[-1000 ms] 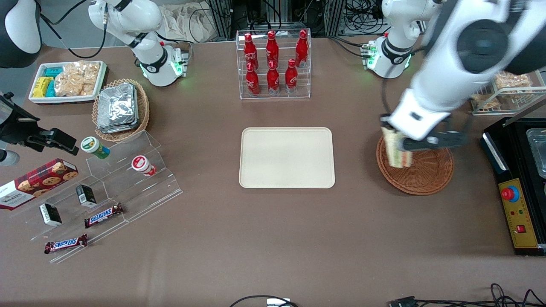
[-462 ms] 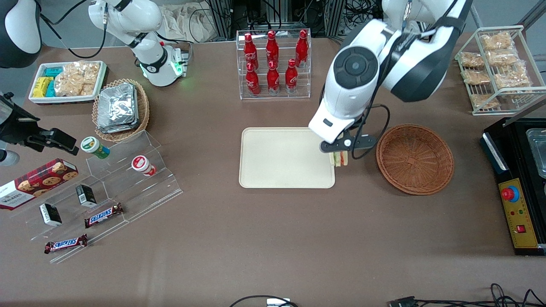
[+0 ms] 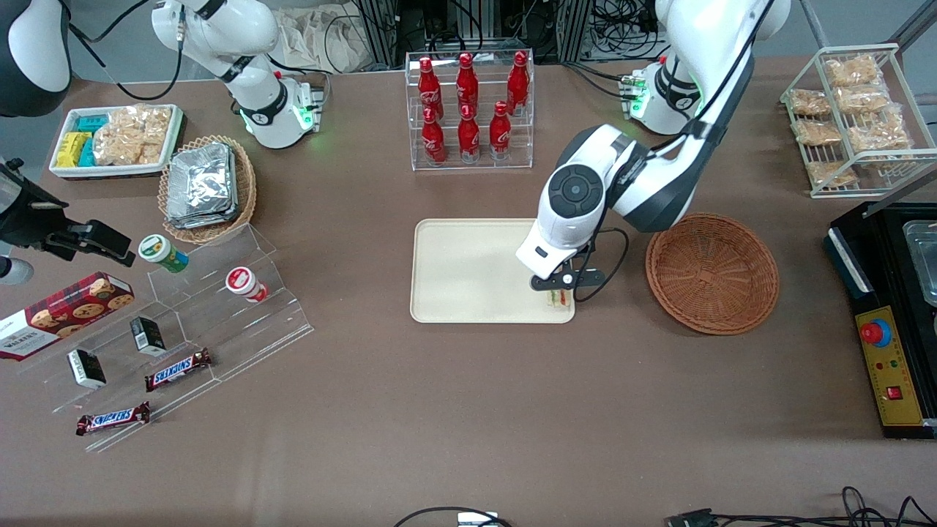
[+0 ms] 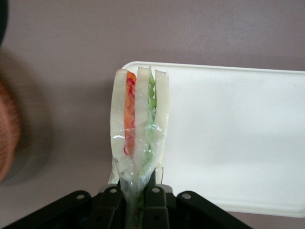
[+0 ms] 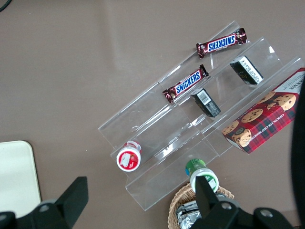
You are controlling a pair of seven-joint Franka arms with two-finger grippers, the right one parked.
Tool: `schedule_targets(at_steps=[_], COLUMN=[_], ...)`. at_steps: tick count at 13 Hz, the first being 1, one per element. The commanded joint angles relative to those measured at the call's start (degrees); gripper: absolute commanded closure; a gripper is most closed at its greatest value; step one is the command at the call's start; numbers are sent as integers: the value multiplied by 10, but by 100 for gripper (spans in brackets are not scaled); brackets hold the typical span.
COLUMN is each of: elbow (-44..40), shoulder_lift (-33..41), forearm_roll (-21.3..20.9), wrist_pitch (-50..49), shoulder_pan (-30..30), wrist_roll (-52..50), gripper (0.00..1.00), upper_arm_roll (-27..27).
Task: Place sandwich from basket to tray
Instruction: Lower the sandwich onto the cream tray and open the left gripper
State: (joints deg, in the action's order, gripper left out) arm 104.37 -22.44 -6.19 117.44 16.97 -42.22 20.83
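Your gripper [image 4: 138, 202] has its fingers [image 4: 153, 200] clamped on the plastic-wrapped sandwich [image 4: 138, 138], pinching the narrow end so its long axis runs straight out from them. It hangs over the corner of the tray [image 3: 468, 271] nearest the basket [image 3: 711, 272], probably just inside the rim. Nearer the front camera, two bars read SNICKERS [image 5: 222, 43]; farther off, the red bottles [image 3: 467, 102] carry script too small to read.

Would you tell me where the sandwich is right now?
The sandwich is clamped in the left arm's hand, over the tray's corner nearest the front camera on the basket's side.
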Motion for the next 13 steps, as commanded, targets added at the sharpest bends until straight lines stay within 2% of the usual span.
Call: schedule_targets(at_steps=[1, 7, 8, 9, 10, 13], elbow=[62, 72, 72, 71, 72, 65], shoulder_lift=[-4, -54, -54, -52, -50, -32], forearm_roll=[-8, -8, -8, -8, -8, -7], wrist_pitch=[84, 120, 119, 116, 114, 83], shoulder_pan=[-6, -6, -6, -10, -14, -14], wrist_roll=[2, 4, 4, 6, 11, 7], gripper=[100, 99, 88, 49, 0, 0], upper_arm_roll=[-2, -2, -2, -2, -2, -1])
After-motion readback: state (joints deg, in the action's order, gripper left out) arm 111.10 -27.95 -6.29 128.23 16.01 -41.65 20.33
